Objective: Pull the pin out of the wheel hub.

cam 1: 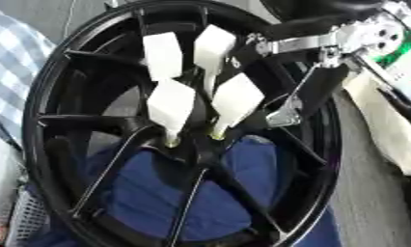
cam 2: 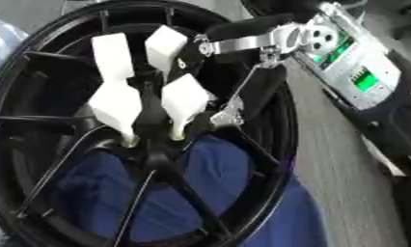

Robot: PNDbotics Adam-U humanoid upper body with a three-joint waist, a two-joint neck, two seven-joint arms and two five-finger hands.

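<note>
A black spoked wheel hub (cam 1: 42, 101) fills both views, standing tilted. Several white pins with thick, block-like heads stick out of its centre: an upper left pin (cam 1: 162, 55), an upper right pin (cam 1: 213, 48), a lower left pin (cam 1: 171, 103) and a lower right pin (cam 1: 237, 99). My right hand (cam 1: 323, 84), black with silver joints, comes in from the upper right and is open. One finger (cam 2: 239, 26) stretches close to the upper right pin's head. Another finger (cam 2: 230, 115) points down beside the lower right pin. None of them wraps a pin. My left hand is out of view.
Blue cloth (cam 1: 158, 193) shows through the lower spokes. Checked fabric (cam 1: 10, 53) lies at the left edge. A cream cloth (cam 1: 382, 125) sits to the right, on a grey surface (cam 2: 344, 183).
</note>
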